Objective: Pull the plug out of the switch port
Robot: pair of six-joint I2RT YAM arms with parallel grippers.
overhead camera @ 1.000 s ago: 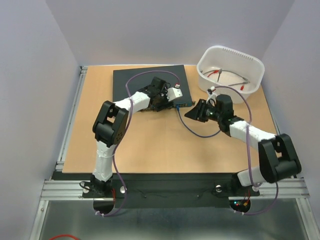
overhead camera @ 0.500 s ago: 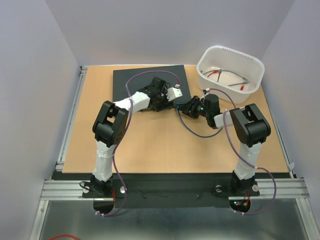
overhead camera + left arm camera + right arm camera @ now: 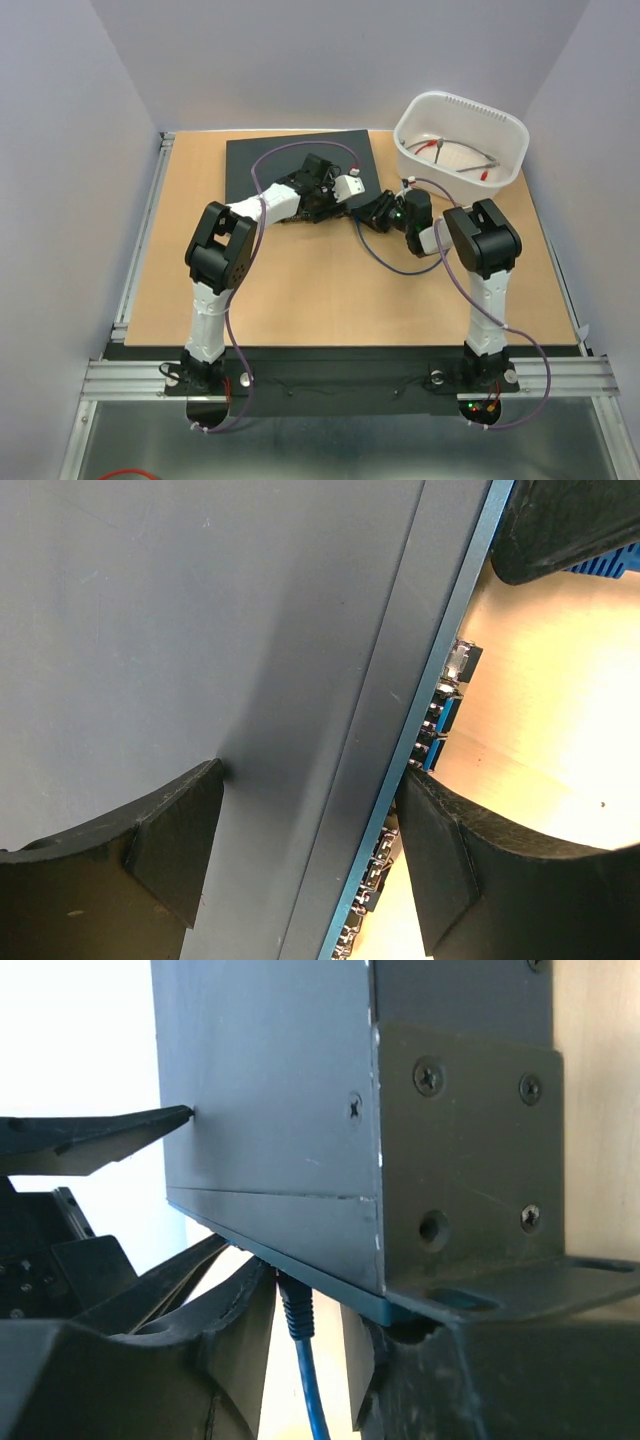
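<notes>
The switch (image 3: 292, 165) is a flat dark blue-grey box lying at the back of the table. My left gripper (image 3: 322, 203) straddles its front edge. In the left wrist view (image 3: 310, 820) one finger presses on the lid and the other on the socket face (image 3: 440, 715), so it is shut on the switch. A blue plug (image 3: 293, 1305) sits in a port near the switch's right corner (image 3: 460, 1150), and its cable (image 3: 385, 262) loops over the table. My right gripper (image 3: 373, 213) is closing, with its jaws on either side of the plug (image 3: 300, 1355) and small gaps on both sides.
A white plastic tub (image 3: 500, 115) stands at the back right, holding a few loose cables. The right arm's elbow (image 3: 485, 240) is folded close behind its gripper. The table's metal rail (image 3: 140, 230) runs along the left edge.
My right gripper has moved left to the switch's front edge, and its jaws now flank the plug. The right arm has folded up. The left arm has not moved.
</notes>
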